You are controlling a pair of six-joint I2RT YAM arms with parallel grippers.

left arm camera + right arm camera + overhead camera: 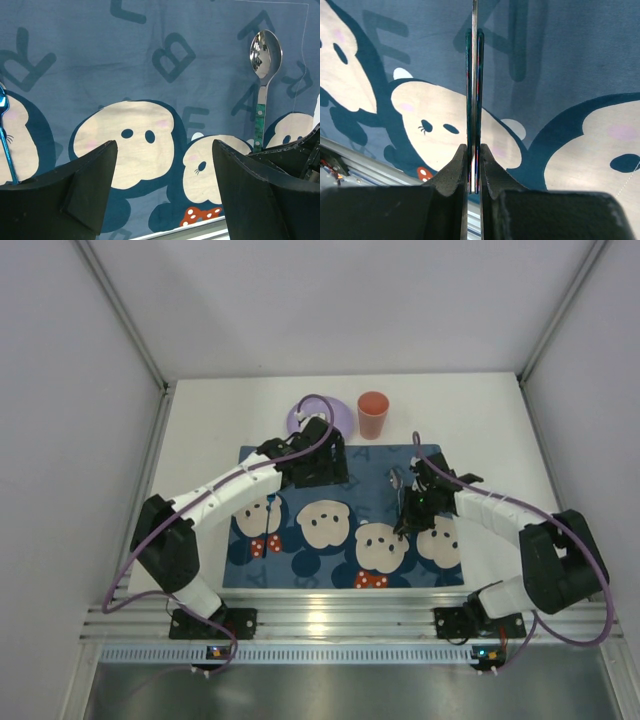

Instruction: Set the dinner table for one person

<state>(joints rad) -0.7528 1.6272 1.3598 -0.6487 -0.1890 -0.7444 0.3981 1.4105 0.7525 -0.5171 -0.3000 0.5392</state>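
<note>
the only writing i can make out is on the dark-blue cloth mat with cream cartoon faces (90, 75): big capitals in darker blue scattered across it. from the left wrist camera i read b, r, l, f, a, e.

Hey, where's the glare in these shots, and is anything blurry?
Top external view: bright glare on the aluminium rail. Left wrist view: the spoon mirrors bright lights; the cloth mat is sharp. Right wrist view: evenly lit, mat print crisp, no glare.
</note>
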